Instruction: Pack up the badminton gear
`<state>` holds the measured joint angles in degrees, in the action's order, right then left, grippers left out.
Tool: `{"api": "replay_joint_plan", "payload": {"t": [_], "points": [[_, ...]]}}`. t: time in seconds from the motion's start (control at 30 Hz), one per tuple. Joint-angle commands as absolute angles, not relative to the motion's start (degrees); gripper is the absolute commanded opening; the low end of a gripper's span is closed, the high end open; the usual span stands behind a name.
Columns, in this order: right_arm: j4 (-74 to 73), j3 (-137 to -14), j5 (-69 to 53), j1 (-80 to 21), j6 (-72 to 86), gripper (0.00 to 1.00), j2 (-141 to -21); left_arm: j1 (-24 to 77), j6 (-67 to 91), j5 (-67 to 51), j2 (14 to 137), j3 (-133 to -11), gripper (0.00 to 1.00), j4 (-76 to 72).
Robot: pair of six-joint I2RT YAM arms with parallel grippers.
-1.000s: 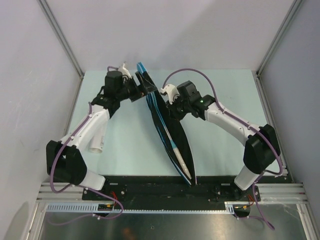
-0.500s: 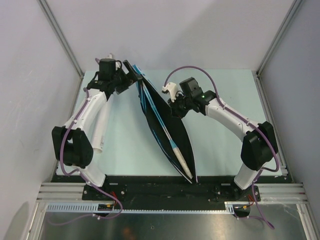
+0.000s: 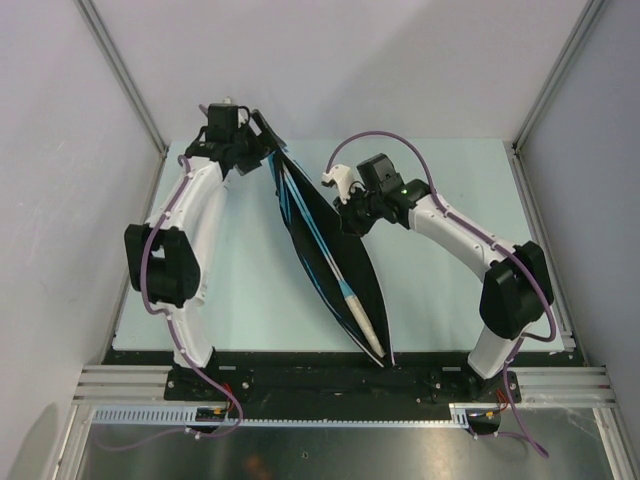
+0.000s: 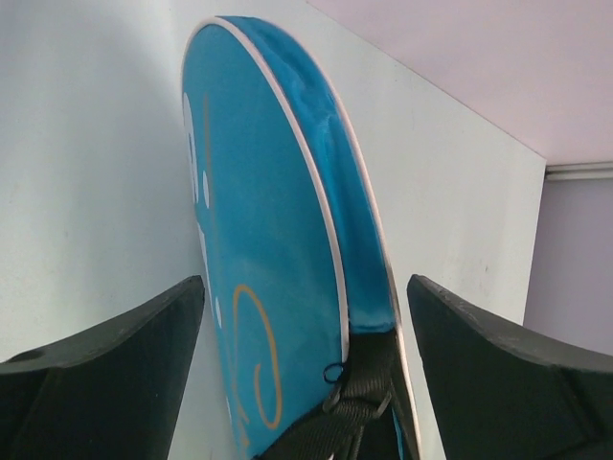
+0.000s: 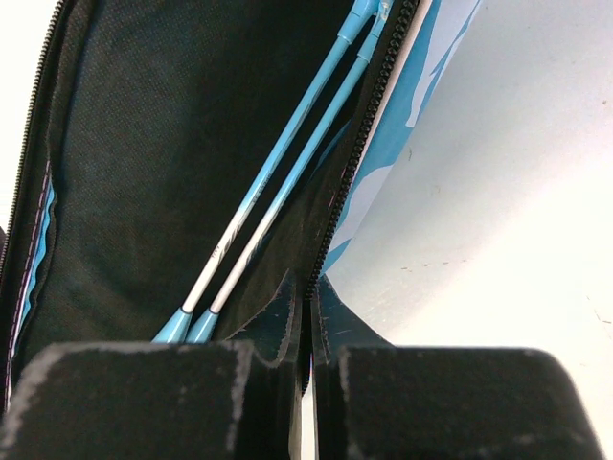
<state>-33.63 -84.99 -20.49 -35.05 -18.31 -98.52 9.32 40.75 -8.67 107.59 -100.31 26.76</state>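
The long blue racket bag (image 3: 335,265) lies open across the table, its black lining up. Two light-blue racket shafts (image 5: 278,172) lie inside it, and a white handle (image 3: 365,325) shows at the near end. My right gripper (image 3: 345,217) is shut on the bag's zipper edge (image 5: 359,144); the wrist view shows the jaws (image 5: 305,402) pinching it. My left gripper (image 3: 260,140) is open at the bag's far end. Its fingers straddle the blue end (image 4: 268,240) and black strap (image 4: 369,398) without touching. The white tube lies on the table's left, partly hidden under my left arm; the shuttlecocks are out of view.
The pale table (image 3: 450,290) is framed by metal rails and grey walls at the back and sides. The left arm (image 3: 195,220) stretches along the table's left side. A black base bar (image 3: 320,375) runs along the near edge.
My left arm has stretched toward the back left, taking its open gripper up to the bag's far tip. The bag's far end swung slightly left. The right gripper kept its hold.
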Motion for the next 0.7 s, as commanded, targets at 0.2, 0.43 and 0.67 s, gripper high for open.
{"api": "replay_joint_plan", "payload": {"t": [0.2, 0.43, 0.67], "points": [[-32.4, -87.4, -18.6, -36.7, -18.6, 0.0, -98.5, 8.6, 39.6, -8.9, 110.4, -107.8, 0.64, 27.4], [-29.7, -86.8, -20.2, -35.9, -9.0, 0.03, -98.4, 7.9, 38.8, -9.7, 107.1, -104.4, 0.24, 28.3], [-23.0, -88.2, -15.8, -37.2, 12.8, 0.43, -97.4, 7.9, 41.6, -10.3, 99.2, -94.7, 0.0, 28.3]]}}
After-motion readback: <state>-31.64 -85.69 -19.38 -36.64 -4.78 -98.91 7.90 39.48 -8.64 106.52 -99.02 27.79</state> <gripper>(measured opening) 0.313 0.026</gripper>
